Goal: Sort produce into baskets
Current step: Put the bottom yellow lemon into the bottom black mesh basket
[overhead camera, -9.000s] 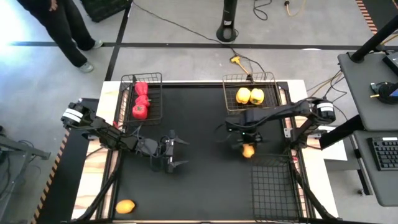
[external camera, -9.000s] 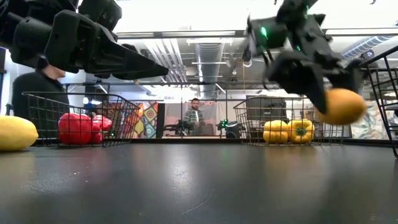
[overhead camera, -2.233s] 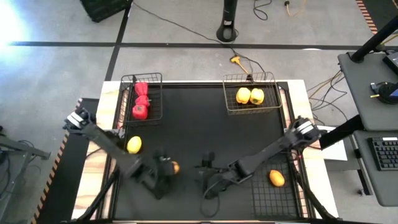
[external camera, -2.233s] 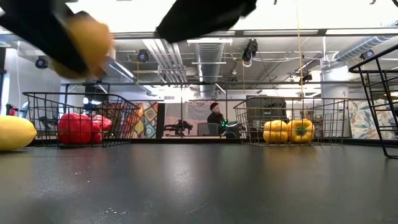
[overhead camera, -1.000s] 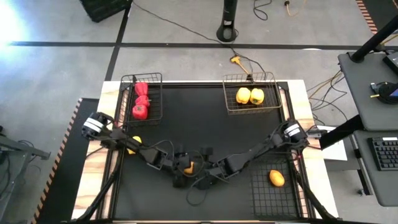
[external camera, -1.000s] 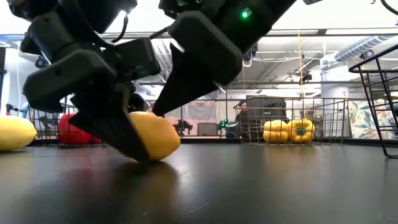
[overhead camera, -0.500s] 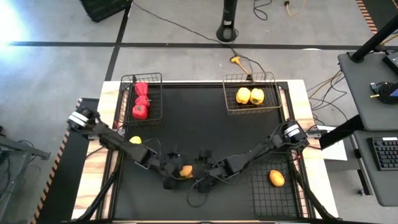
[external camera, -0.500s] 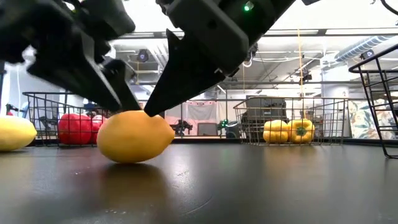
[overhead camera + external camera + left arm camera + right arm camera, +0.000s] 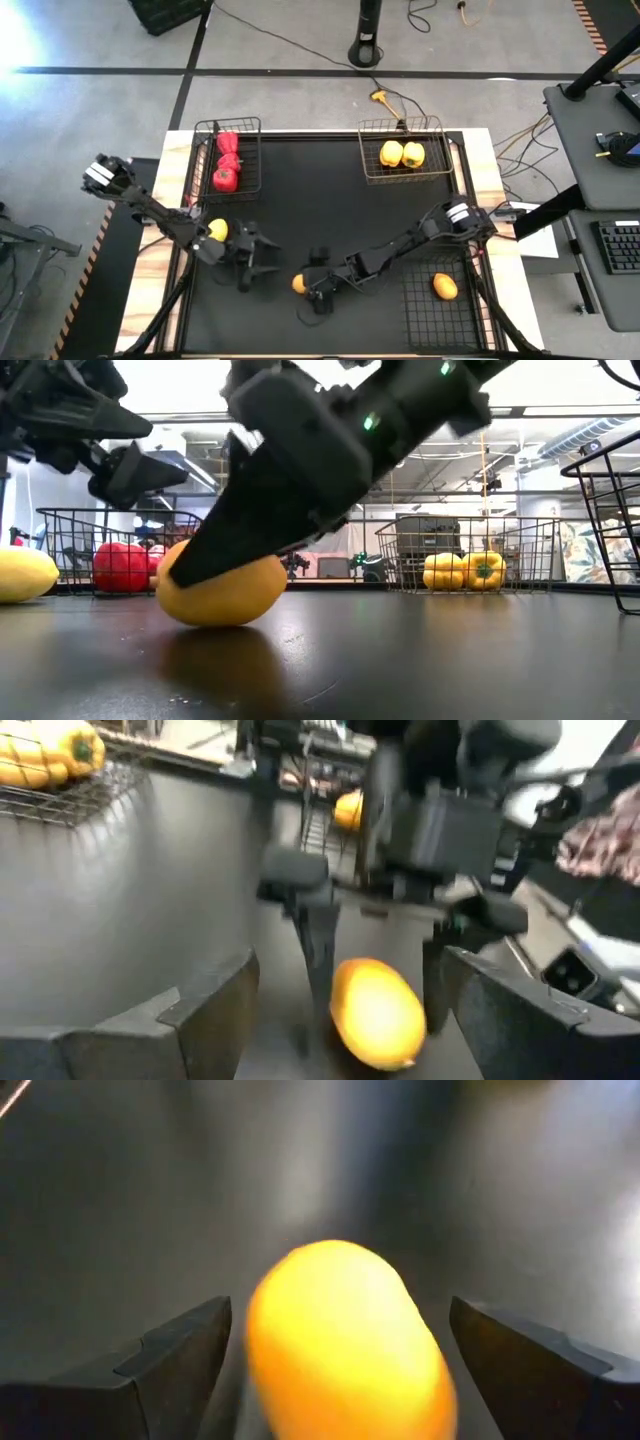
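Fruit [image 9: 298,284] released, left end effector [image 9: 256,259] withdrawn

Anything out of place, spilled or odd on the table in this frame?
Nothing spilled or damaged. Two citrus fruits sit loose on the mat: one between the right gripper's open fingers, another near the table's left edge by the left arm, whose open gripper holds nothing. Neither is in a basket yet.
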